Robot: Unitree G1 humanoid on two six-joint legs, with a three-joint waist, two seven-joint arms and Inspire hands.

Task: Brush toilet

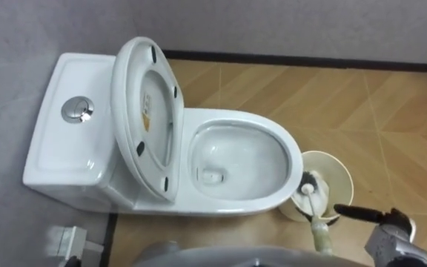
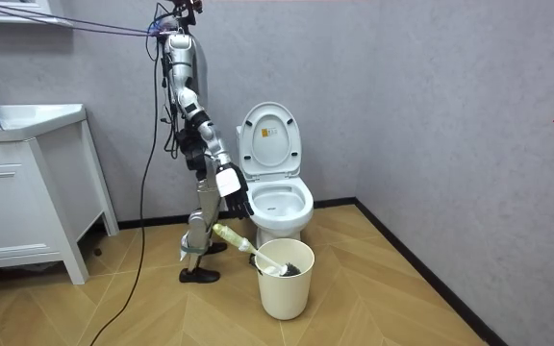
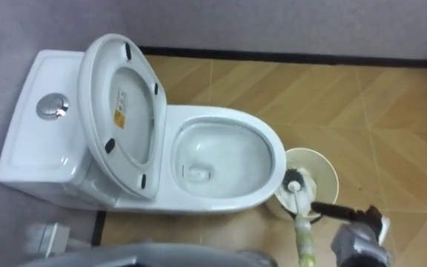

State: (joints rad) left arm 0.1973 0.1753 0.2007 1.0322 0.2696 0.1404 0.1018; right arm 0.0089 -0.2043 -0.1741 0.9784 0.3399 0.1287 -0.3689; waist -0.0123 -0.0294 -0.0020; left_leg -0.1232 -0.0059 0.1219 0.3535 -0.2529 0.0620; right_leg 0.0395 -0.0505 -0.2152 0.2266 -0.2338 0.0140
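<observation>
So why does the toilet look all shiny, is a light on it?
Left eye view: light glints off the chrome flush button and streaks the inside of the toilet bowl. Right eye view: the same glints. Room view: soft, even light, no harsh glare on the toilet.

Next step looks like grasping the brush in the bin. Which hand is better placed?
Right. The right hand hangs open just beside the brush handle, which leans out of the bin on the robot's right of the toilet, so it probably needs only a short reach.
</observation>
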